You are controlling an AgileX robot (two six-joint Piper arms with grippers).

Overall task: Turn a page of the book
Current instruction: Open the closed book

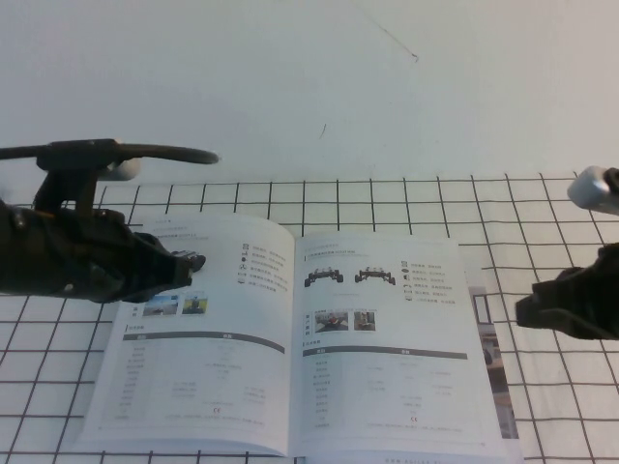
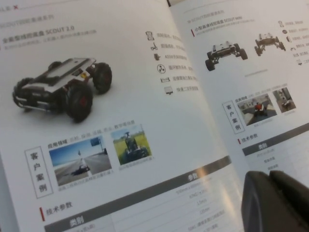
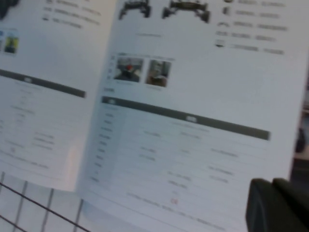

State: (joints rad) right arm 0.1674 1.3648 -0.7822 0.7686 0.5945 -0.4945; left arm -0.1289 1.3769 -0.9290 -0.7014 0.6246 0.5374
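Left gripper (image 1: 191, 263): dark fingers pressed together to a point, reaching in at a downward slant from the left side over the upper part of the book's left-hand leaf, the tip hanging above the print near the single larger black vehicle; it is well clear of the paper. Its arm is held well above the table, the gripper tilted downward, a black cable (image 1: 145, 152) arching above it. Right gripper (image 1: 542, 311): held off the book's right edge, over the grid cloth (image 1: 542, 208), its arm coming in from the right; whether its fingers are parted cannot be told. The book (image 1: 208, 387) lies open and flat on the cloth at the near middle of the table (image 1: 290, 87), spine running away from the robot. The page (image 1: 397, 387), the right-hand leaf, carries two small black vehicles side by side, two small photos, a grey bar and a table of figures; it lies flat, its outer edge just beside the right gripper, with a strip of a further printed sheet showing beyond that edge. In the left wrist view both leaves fill the field. Bare cloth lies open beyond the book's far edge and to either side; white table surface extends farther back.
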